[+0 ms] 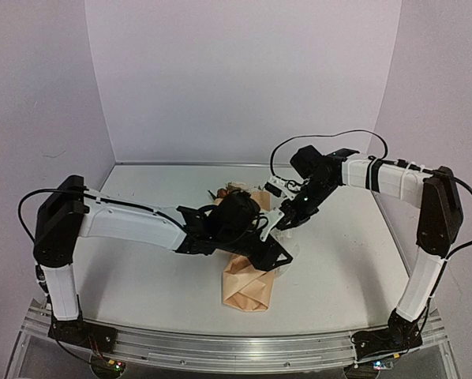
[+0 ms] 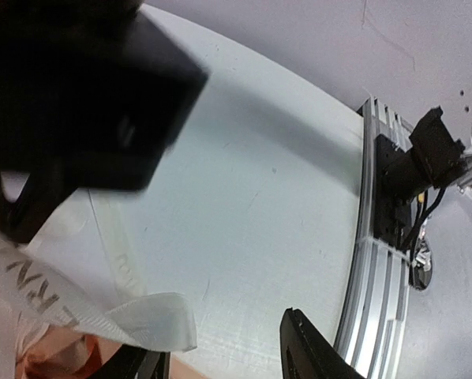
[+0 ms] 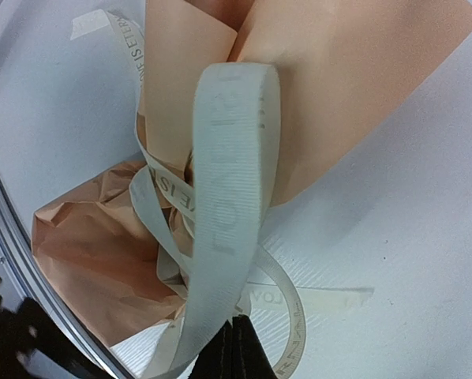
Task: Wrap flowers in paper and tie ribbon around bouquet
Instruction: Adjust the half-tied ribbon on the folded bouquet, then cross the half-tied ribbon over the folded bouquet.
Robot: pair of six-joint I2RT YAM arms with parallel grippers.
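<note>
Ribbon in right claw, around bouquet

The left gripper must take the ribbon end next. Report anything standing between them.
Nothing visible does. The ribbon's free end lies right at the open left gripper, beside one finger. The right gripper pinches another stretch of it.

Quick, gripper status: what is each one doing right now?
Left gripper: open, nothing between the jaws; the ribbon end lies beside one finger.
Right gripper: shut on the ribbon.
</note>
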